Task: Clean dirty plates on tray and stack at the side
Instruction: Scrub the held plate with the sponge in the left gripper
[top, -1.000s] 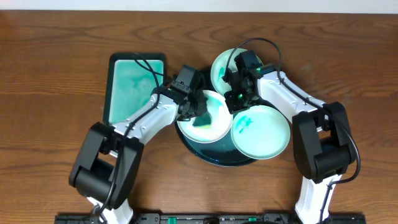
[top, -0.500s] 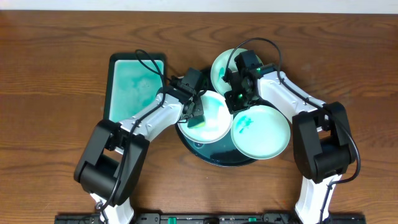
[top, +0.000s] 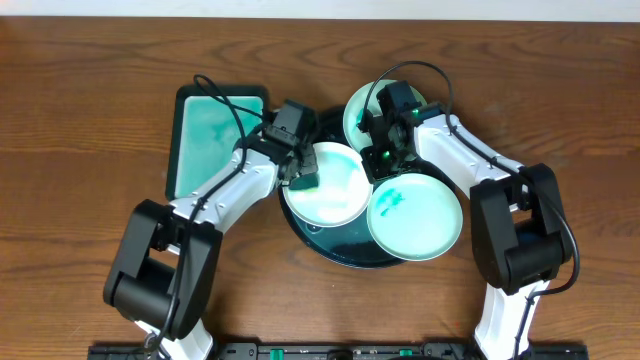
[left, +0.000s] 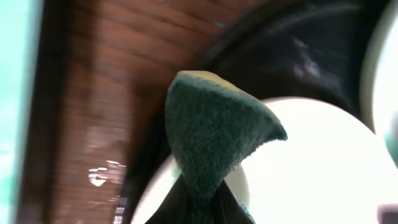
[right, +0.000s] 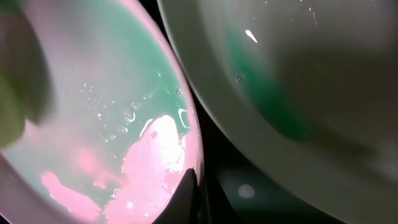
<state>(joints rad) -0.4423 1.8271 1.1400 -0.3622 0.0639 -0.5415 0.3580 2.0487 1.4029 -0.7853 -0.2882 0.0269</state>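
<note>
Sponge (left: 214, 127) is what your left pincer (left: 200, 204) holds, pinched tight at its lower end, with the dark green pad reaching over the left edge of the middle plate (top: 335, 195). You cannot tell from either view whether the pad presses on the plate. That plate looks mostly white, with a faint teal tint.

All three plates sit in the round black tray (top: 335, 243). The rear plate (top: 358, 115) lies at the far side, partly hidden under your right arm. The front plate (top: 420, 220) lies at the near right, carries a teal smear left of its centre and overhangs the tray's rim.

Your right pincer (top: 378, 160) is down where the three plates meet. Its wrist view shows two dark fingertips (right: 189, 190) at the rim of a wet, green-tinted plate. The pincer is pressed together.

Left of the round tray, a rectangular teal tray (top: 205, 140) rests on the wooden surface (top: 100, 100).
</note>
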